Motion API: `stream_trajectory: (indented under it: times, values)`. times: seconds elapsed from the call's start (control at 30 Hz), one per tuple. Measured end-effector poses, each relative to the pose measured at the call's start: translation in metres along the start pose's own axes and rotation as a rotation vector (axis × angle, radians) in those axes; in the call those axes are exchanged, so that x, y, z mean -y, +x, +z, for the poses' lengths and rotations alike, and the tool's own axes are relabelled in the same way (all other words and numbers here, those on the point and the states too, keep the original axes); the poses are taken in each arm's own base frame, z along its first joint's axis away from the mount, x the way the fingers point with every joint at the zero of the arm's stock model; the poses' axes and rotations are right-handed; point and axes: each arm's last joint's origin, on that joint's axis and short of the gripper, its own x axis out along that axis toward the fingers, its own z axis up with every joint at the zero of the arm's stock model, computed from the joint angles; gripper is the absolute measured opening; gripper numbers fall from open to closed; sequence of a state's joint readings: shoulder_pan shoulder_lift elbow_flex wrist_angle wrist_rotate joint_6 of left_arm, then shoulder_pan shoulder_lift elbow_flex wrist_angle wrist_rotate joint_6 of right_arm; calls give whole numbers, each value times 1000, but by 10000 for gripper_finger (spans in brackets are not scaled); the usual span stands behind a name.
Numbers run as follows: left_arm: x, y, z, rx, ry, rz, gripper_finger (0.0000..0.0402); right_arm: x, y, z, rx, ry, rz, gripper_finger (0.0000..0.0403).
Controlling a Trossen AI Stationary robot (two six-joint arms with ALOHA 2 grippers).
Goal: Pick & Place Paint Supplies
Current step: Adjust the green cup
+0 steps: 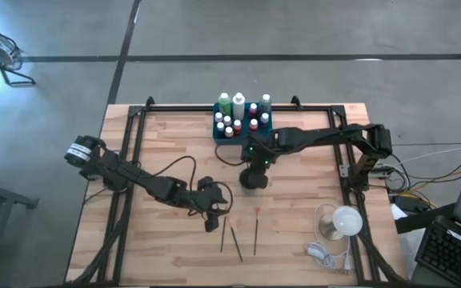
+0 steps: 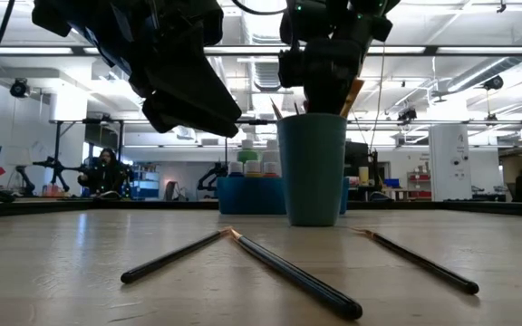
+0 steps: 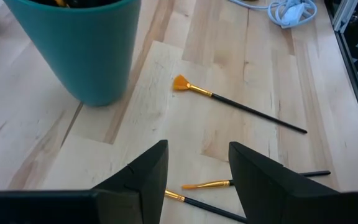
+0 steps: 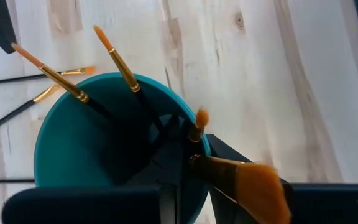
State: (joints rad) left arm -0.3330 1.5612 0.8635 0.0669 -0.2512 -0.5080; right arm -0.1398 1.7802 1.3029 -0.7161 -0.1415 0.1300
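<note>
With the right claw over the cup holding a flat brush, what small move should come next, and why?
Probably open the right claw to let go. The wide flat brush it grips stands handle-down inside the cup with other brushes. The left claw hangs open above the three brushes on the table.

Overhead, table-level, two wrist views (all sharing the cup [image 1: 253, 178]).

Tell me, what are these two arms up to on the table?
They are tidying paint supplies. The right pincer is over the round cup, shut on a wide flat brush at the cup's rim, where other brushes already stand. The left pincer hangs open above three brushes on the table. The small bottles sit in the tray behind.
</note>
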Motion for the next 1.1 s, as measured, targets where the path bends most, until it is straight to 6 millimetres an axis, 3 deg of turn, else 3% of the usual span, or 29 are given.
stream_trajectory:
  times: [0.33,0.57,0.83,0.97,1.1]
  values:
    - [0,0,0,1,-16,0,174,6,-1,1,7,-24,30,42]
    - [0,0,0,-2,-28,-4,174,7,2,1,6,-29,11,99]
    - [0,0,0,-2,-32,-5,174,8,4,-1,-12,-27,16,128]
    - [0,0,0,-3,-32,-7,174,6,3,0,-5,-29,17,126]
    - [0,0,0,-3,-32,-7,174,4,3,0,-4,-31,21,99]
